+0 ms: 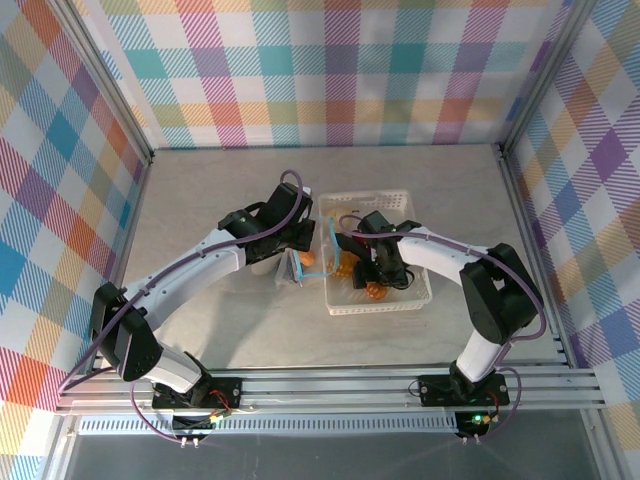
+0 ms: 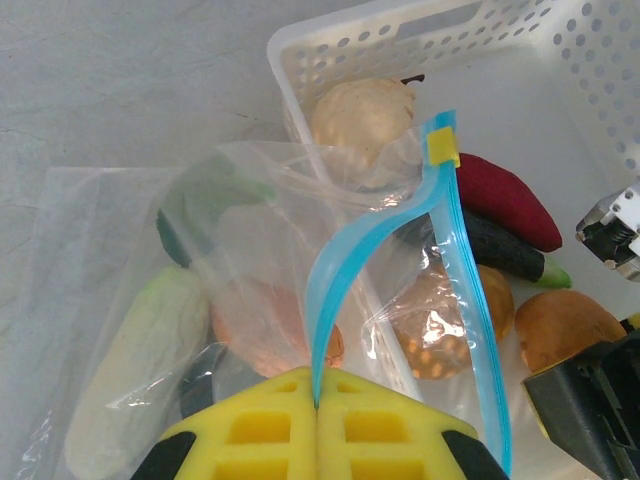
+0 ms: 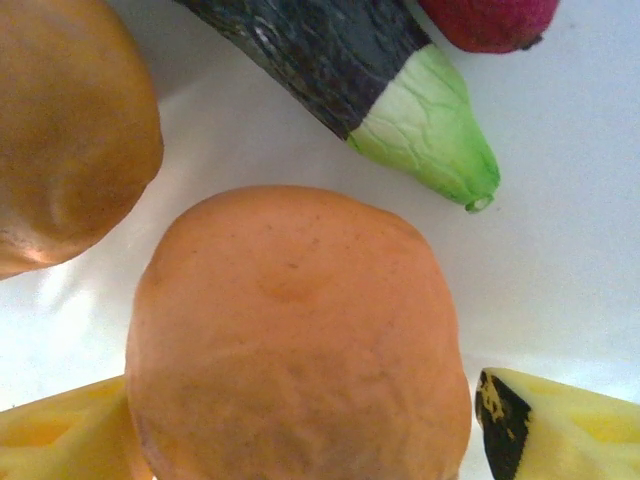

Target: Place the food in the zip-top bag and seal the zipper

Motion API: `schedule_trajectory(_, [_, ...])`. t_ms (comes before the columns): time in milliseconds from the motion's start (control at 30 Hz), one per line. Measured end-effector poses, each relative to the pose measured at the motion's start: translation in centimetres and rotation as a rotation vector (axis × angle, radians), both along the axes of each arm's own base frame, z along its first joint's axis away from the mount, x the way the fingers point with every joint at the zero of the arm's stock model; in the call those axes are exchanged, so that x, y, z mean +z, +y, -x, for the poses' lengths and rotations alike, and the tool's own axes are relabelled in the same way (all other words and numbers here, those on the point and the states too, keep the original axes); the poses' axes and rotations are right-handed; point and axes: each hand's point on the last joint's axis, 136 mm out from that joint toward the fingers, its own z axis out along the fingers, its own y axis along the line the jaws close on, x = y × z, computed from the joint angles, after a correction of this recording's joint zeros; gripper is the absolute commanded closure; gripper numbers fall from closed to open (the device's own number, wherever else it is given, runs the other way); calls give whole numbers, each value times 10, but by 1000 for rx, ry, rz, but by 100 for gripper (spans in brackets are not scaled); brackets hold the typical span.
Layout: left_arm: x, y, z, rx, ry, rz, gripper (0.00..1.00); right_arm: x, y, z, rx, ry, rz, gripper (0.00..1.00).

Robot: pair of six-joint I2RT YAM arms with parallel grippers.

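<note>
Plaid walls in pastel colours close in a pale counter (image 1: 200,200) carrying a white lattice basket (image 1: 365,197). At the basket's edge the left claw (image 2: 317,405) is clenched on the zipper (image 2: 470,300), its yellow fingers (image 2: 260,430) pressed together on the blue strip. The strip loops up and away from the fingertips, so the mouth of the zip-top bag (image 2: 120,230) gapes. The bag spreads out ahead of this claw, across the counter and against the basket wall. A pale radish (image 2: 140,360) and an orange piece (image 2: 270,330) lie inside the bag. Beyond the bag, in the basket, sits a shell-shaped piece (image 2: 360,115).

Inside the basket the right claw (image 3: 300,430) is released, its jaws spread either side of an orange bread piece (image 3: 295,330). Just ahead of it lies the eggplant (image 3: 320,50).
</note>
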Motion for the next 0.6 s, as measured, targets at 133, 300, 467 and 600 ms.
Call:
schedule_trajectory(133, [0, 0, 0, 0, 2, 1, 100, 0, 1, -2, 2, -9, -5, 39])
schedule_trajectory(300, [-1, 2, -1, 2, 7, 5, 100, 7, -3, -1, -8, -39, -5, 46])
schedule_trajectory(467, [-2, 1, -2, -1, 14, 18, 100, 39, -8, -7, -19, -135, -26, 48])
schedule_trajectory(600, [-1, 0, -3, -4, 13, 31, 100, 73, -9, -8, -23, -220, -78, 48])
